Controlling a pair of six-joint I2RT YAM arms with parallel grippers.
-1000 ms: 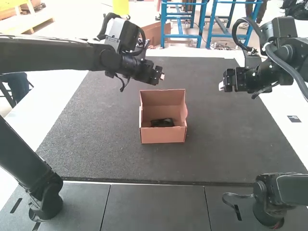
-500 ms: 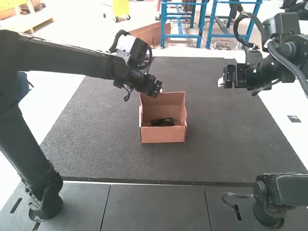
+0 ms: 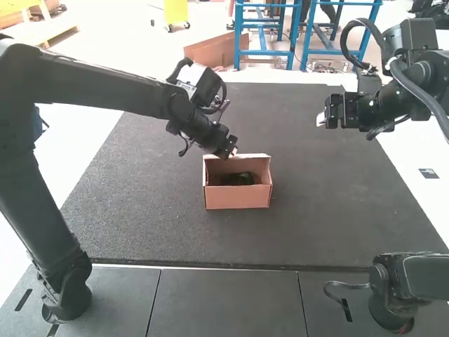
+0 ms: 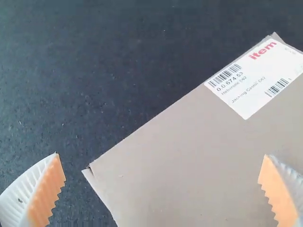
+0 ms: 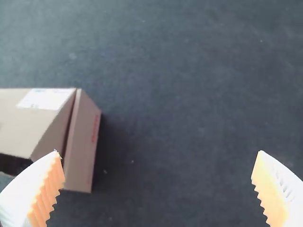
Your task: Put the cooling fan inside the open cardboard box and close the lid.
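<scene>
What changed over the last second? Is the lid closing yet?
The left gripper came down, fingers open, onto the lid of the cardboard box. The lid has tipped forward from upright to partly shut. Nothing was taken hold of. The right gripper shifted slightly and is open, off to the side. Box and cooling fan stayed put.

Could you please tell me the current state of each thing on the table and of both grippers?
cardboard box: upright, not fully closed.
lid: tilted forward over the opening, partway down.
cooling fan: inside the box, partly visible under the lid.
left gripper: open, at the lid's rear left corner.
right gripper: open, empty, in the air to the box's right.
</scene>
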